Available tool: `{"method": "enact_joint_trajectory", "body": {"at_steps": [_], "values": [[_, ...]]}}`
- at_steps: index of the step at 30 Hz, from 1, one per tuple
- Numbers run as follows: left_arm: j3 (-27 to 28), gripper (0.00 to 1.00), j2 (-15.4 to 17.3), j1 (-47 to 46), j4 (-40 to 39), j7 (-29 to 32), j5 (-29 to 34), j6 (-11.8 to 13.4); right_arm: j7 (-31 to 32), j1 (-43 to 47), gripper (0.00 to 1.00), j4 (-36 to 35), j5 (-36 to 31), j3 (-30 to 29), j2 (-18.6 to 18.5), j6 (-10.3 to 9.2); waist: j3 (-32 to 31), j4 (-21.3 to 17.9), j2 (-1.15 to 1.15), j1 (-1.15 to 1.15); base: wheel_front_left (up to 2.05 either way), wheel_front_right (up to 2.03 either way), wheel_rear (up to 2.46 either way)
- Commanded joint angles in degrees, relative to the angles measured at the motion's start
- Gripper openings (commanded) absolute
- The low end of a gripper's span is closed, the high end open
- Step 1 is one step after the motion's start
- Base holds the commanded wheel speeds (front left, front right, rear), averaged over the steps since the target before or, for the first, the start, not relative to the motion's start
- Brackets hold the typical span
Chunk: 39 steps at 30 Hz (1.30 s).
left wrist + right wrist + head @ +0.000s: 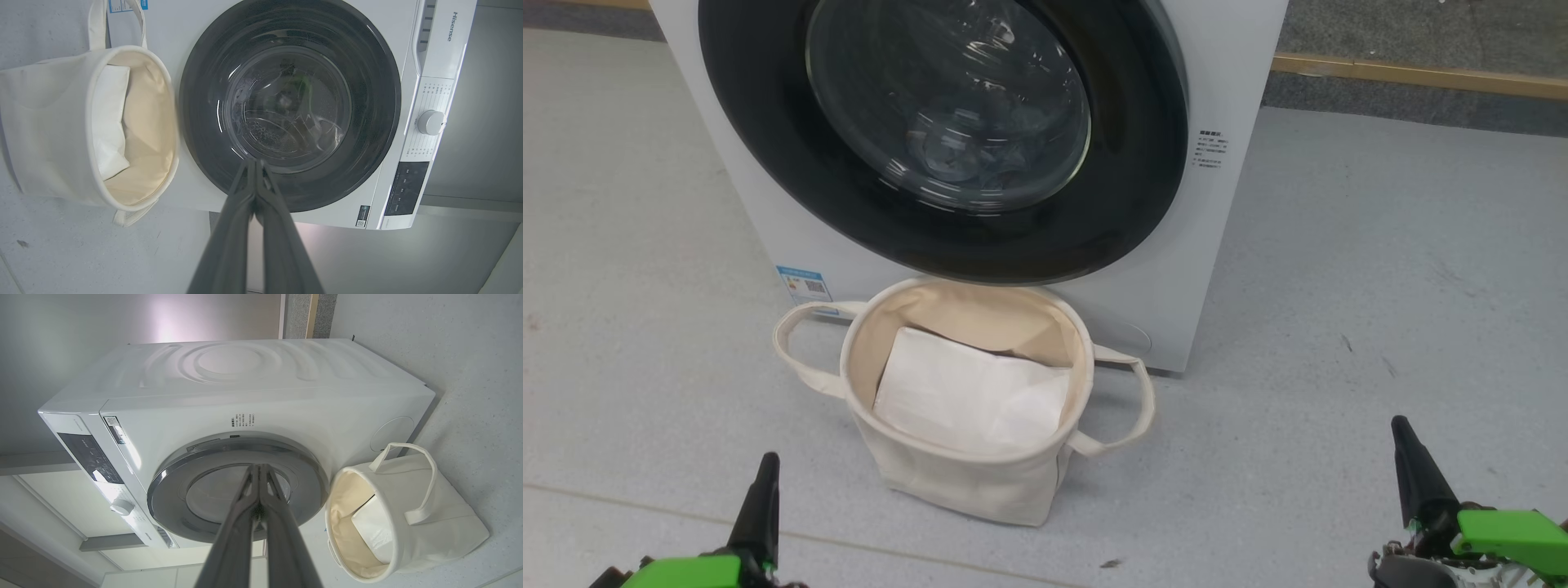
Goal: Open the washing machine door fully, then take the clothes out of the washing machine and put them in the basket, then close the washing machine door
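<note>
Before washer (1225, 204): basket (964, 482) just beside its front, below door (768, 163), white sheet (972, 396) inside | door closed flat on washer | left gripper (766, 474) well short of washer, jaws pressed together, empty | right gripper (1403, 433) likewise, empty

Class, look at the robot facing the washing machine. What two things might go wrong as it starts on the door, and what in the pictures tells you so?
1. The basket sits close in front of the washing machine, just below the door; the swinging door or a reaching arm might tip it.
2. The left claw and right claw are both shut, and the door's rim is glossy, so a grip may slip.
</note>
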Motion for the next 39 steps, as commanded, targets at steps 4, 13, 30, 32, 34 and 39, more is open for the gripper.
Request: {"method": "enact_joint_trajectory", "body": {"at_steps": [4, 13, 30, 32, 34, 39], "values": [[2.0, 0.0, 0.3, -2.5, -2.1, 0.4, -0.2, -0.4, 0.4, -2.9, 0.0, -1.8, -0.2, 1.2, -0.4, 0.01, 0.0, 0.0, 0.0, 0.0, 0.0, 0.0, 0.0], [-0.1, 1.0, -0.1, 0.7, 2.0, -0.1, 0.0, 0.0, -0.1, 0.6, 1.0, 2.0, 0.0, 0.1, 0.2, 0.01, 0.0, 0.0, 0.0, 0.0, 0.0, 0.0, 0.0], [0.8, 1.0, 0.0, 0.0, 1.0, -3.0, 1.0, 0.0, -3.0, -0.6, 1.0, 0.4, -2.8, 0.7, 0.1, 0.01, 0.0, 0.4, 0.0, 0.0, 0.0, 0.0, 0.0], [1.1, 1.0, 0.0, -0.1, 0.6, -3.3, 1.7, 0.0, -3.3, -0.8, 1.0, 0.2, -3.5, 0.6, 0.1, 0.01, -0.1, 0.4, 0.0, 0.0, 0.0, 0.0, 0.0], [1.5, 1.0, 0.0, -0.2, 0.2, -3.6, 2.6, 0.2, -3.7, -1.0, 1.0, 0.1, -4.4, 0.6, 0.1, 0.01, -0.1, 0.5, 0.0, 0.0, 0.0, 0.0, 0.0], [2.3, 1.0, 0.0, -0.7, -1.5, -4.6, 5.7, 0.8, -4.7, -1.9, 1.0, -0.6, -8.5, 0.6, 0.0, 0.01, -0.2, 0.6, 0.0, 0.0, 0.0, 0.0, 0.0]]}}
